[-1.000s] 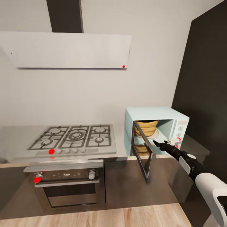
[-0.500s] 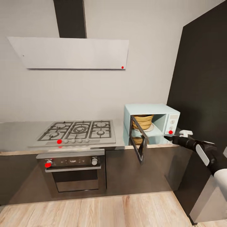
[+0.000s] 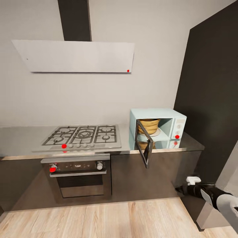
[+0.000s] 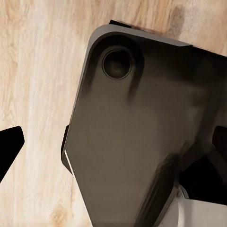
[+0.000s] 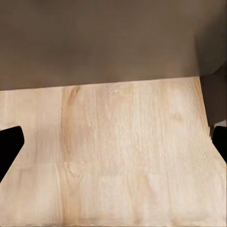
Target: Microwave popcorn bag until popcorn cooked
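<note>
right end effector (image 3: pixel 185 189) dropped | popcorn bag (image 3: pixel 149 125) in microwave (image 3: pixel 158 129) | well apart

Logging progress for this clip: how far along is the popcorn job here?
Done: the popcorn bag sits inside the microwave. In hand: nothing; the right tool hangs low by the cabinets, open and empty. Left: the microwave door stands open, so closing it and heating remain. Whether any popcorn is cooked cannot be told.
</note>
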